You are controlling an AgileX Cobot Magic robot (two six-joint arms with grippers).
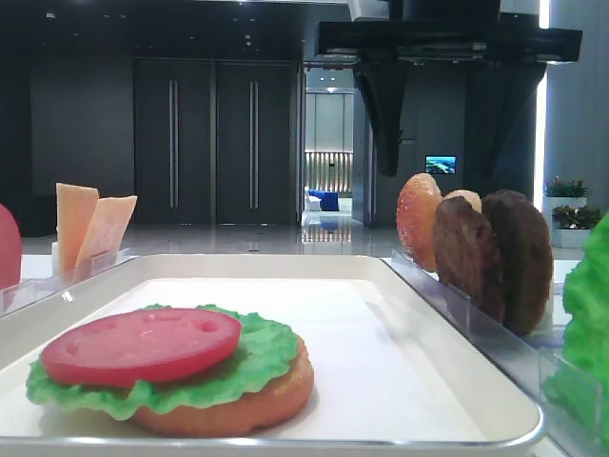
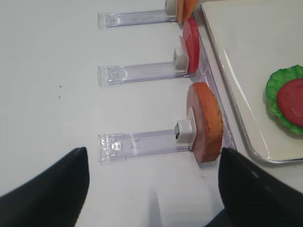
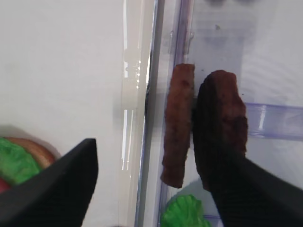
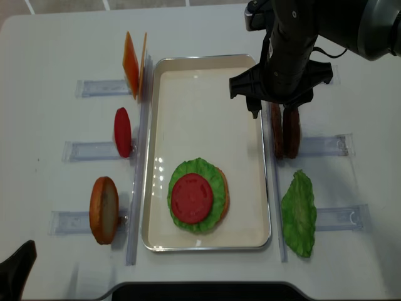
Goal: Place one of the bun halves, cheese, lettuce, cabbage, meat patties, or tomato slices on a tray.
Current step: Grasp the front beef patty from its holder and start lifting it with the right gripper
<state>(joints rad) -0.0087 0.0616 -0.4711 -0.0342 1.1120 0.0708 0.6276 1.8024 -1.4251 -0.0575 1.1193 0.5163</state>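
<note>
The cream tray (image 4: pixel 250 69) holds a bun half (image 1: pixel 257 405) topped with lettuce (image 4: pixel 216 182) and a tomato slice (image 4: pixel 192 199). Two meat patties (image 3: pixel 179 125) stand on edge in the right rack. My right gripper (image 3: pixel 151 156) hangs open over them, one finger above the tray rim and the other above the outer patty (image 3: pixel 221 118). My left gripper (image 2: pixel 151 170) is open over bare table near another bun half (image 2: pixel 206 120), with a tomato slice (image 2: pixel 191 45) and cheese (image 4: pixel 133 63) beyond. A green leaf (image 4: pixel 297 213), lettuce or cabbage, lies at the right.
Clear plastic racks (image 2: pixel 142 73) line both long sides of the tray. A third bun half (image 1: pixel 417 219) stands behind the patties. The right arm (image 4: pixel 294 44) reaches over the tray's far right corner. White table (image 4: pixel 50 44) surrounds everything.
</note>
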